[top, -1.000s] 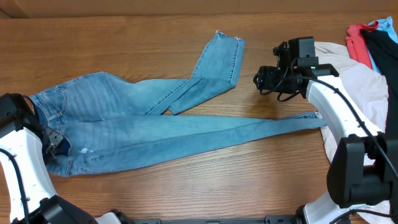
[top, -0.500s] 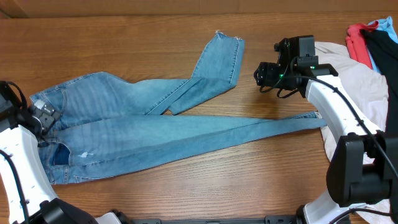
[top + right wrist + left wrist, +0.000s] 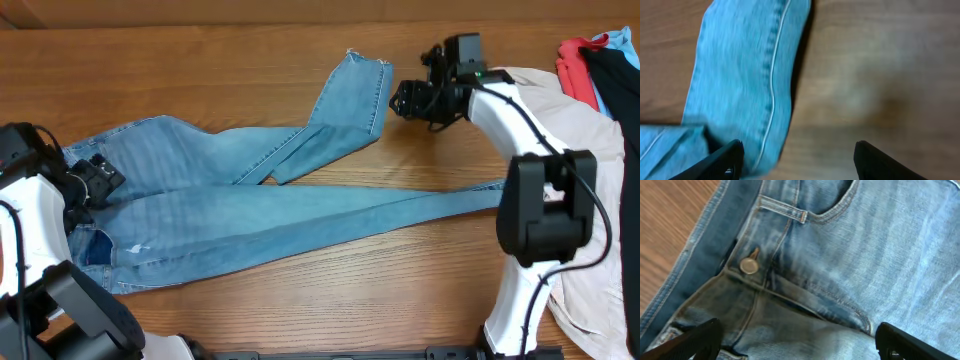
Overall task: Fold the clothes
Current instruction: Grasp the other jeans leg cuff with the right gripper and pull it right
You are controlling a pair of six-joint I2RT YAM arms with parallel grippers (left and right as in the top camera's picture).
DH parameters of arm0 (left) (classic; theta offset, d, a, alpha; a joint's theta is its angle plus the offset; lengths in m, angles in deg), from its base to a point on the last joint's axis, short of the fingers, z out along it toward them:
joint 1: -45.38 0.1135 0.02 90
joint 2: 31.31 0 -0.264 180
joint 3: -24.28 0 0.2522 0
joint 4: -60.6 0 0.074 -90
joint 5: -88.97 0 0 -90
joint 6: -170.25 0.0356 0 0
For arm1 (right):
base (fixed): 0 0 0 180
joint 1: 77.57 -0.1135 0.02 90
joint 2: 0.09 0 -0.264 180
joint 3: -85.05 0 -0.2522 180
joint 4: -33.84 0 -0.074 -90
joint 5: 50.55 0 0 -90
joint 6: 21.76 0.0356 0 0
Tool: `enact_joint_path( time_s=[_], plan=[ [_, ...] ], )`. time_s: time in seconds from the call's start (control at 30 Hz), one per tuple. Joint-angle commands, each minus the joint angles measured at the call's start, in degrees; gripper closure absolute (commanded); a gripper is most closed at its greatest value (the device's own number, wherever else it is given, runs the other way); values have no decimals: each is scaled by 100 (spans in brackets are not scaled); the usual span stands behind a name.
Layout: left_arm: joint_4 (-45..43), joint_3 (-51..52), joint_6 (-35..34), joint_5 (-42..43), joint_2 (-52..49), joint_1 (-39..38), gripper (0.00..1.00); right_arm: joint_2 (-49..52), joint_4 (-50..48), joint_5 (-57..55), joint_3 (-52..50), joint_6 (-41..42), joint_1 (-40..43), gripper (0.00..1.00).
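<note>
The clothes, light blue jeans, lie flat across the wooden table. The waist is at the left, one leg runs right to its hem, and the other leg bends back up to a frayed hem. My left gripper hovers open over the waistband, with the metal button and fly beneath it and nothing between its fingers. My right gripper is open just right of the bent-up leg. Its left finger is over the denim edge and the other is over bare wood.
A large beige garment lies at the right edge under the right arm. Red, black and light blue garments are piled at the back right corner. Bare wood lies in front of the jeans.
My left gripper opened wide, let go of the waist and shifted back and right over the waistband. My right gripper moved left and farther back, up to the bent-up leg.
</note>
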Motion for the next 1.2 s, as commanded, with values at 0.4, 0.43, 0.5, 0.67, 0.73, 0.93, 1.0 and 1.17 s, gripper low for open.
enact_joint_path(
  time_s=[0.4,0.43,0.5,0.67,0.73,0.93,1.0,1.17],
  plan=[
    [68,-170,144,-4,-210,-33,0,1158,-968,76,822,153,-313,26],
    [68,-170,144,-7,-210,-33,0,1220,-1010,72,822,179,-313,26],
    [70,-170,144,-4,-210,-33,0,1296,-1073,142,822,181,-313,28],
    [125,-170,144,-4,-210,-33,0,1349,-1182,328,833,181,-313,89],
    [133,-170,144,-4,-210,-33,0,1335,-1115,302,962,184,-295,93],
    [116,-170,146,-2,-210,-33,0,1325,66,-791,2317,203,35,96],
    [129,-170,146,-2,-210,-35,0,1325,675,-1401,3034,363,240,96],
    [138,-170,144,15,-210,-39,0,1325,1801,-1956,4310,767,922,96]
  ],
)
